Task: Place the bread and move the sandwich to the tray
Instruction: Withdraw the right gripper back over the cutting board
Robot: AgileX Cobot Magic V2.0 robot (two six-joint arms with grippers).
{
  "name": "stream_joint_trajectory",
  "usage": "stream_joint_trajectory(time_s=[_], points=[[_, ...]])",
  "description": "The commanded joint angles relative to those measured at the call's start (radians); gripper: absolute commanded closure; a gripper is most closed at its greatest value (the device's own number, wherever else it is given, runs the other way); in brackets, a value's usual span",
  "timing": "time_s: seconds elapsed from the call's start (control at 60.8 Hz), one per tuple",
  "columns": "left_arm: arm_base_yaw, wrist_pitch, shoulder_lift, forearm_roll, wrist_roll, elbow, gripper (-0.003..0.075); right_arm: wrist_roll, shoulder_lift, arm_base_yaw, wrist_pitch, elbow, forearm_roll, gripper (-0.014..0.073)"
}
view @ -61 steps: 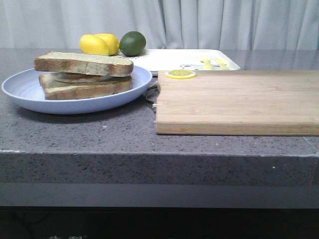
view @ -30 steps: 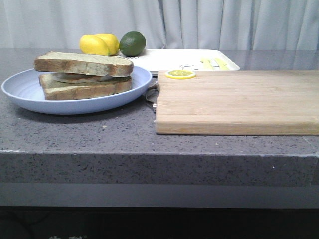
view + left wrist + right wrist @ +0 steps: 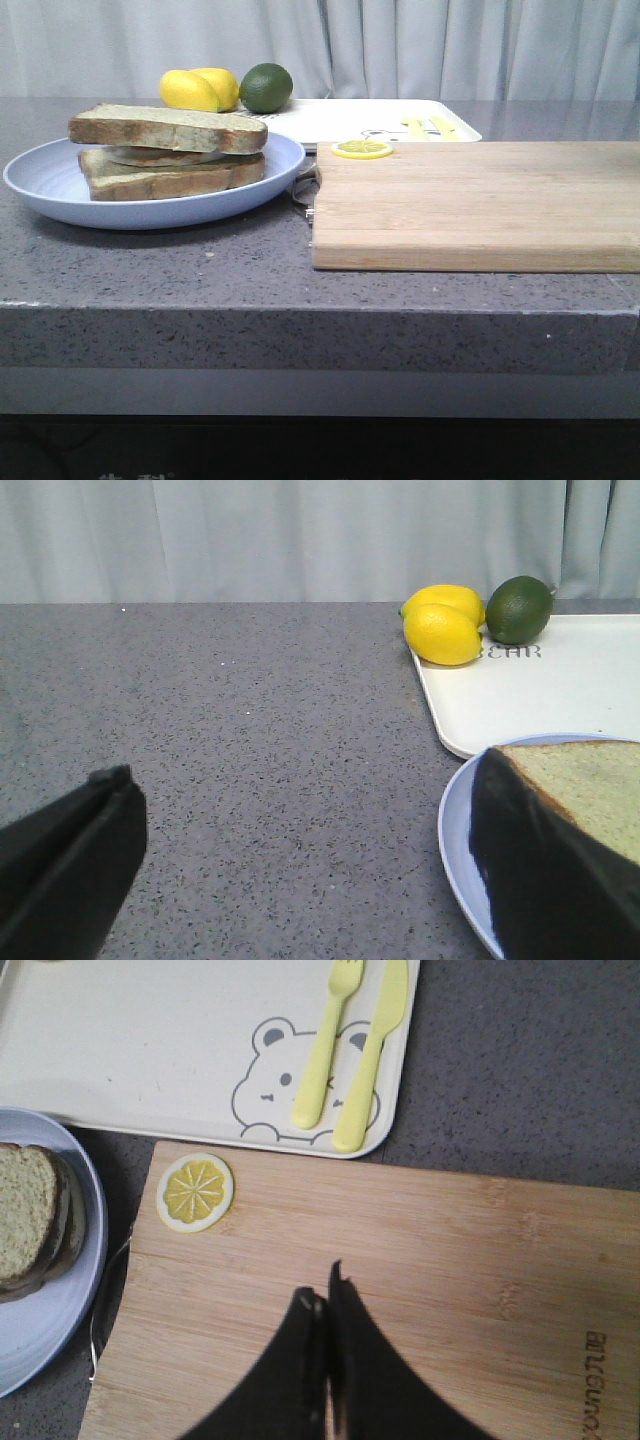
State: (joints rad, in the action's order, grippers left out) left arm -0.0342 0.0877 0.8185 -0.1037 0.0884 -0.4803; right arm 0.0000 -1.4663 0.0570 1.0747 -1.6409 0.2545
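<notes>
The sandwich (image 3: 165,150) sits on a round pale blue plate (image 3: 50,185) at the left of the counter. The plain bread (image 3: 168,127) lies as its top slice, with the white egg edge just showing under it. The white tray (image 3: 340,118) lies behind, to the right of the plate. No gripper shows in the front view. My left gripper (image 3: 300,780) is open and empty low over the counter, one finger in front of the plate (image 3: 458,830) and bread (image 3: 590,785). My right gripper (image 3: 325,1285) is shut and empty above the cutting board (image 3: 480,1260).
A light wooden cutting board (image 3: 480,200) fills the right of the counter, with a lemon slice (image 3: 362,149) at its far left corner. Two lemons (image 3: 198,89) and a lime (image 3: 266,87) sit at the tray's far left. A yellow fork (image 3: 322,1050) and knife (image 3: 372,1055) lie on the tray.
</notes>
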Motion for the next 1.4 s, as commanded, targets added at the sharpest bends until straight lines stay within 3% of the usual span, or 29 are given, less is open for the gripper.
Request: stream_joint_trajectory(time_s=[0.0,0.395,0.543,0.888,1.382], points=[[0.003,0.084,-0.004,0.01,0.009,-0.035,0.0082,-0.036,0.124,-0.005,-0.175,0.101,0.016,0.0662],[0.003,0.084,-0.004,0.01,0.009,-0.035,0.0082,-0.075,0.504,-0.005,-0.77,0.708,0.016,0.0662],[0.003,0.084,-0.004,0.01,0.009,-0.035,0.0082,-0.075,0.671,-0.005,-0.922,0.922,0.016,0.0662],[0.003,0.084,-0.004,0.01,0.009,-0.035,0.0082,-0.075,0.97,-0.005,-0.954,1.194,0.015,0.0662],[0.003,0.083,-0.004,0.066,0.011,-0.035,0.0082,-0.075,1.058,-0.005,-0.955,1.257,0.014,0.0662]])
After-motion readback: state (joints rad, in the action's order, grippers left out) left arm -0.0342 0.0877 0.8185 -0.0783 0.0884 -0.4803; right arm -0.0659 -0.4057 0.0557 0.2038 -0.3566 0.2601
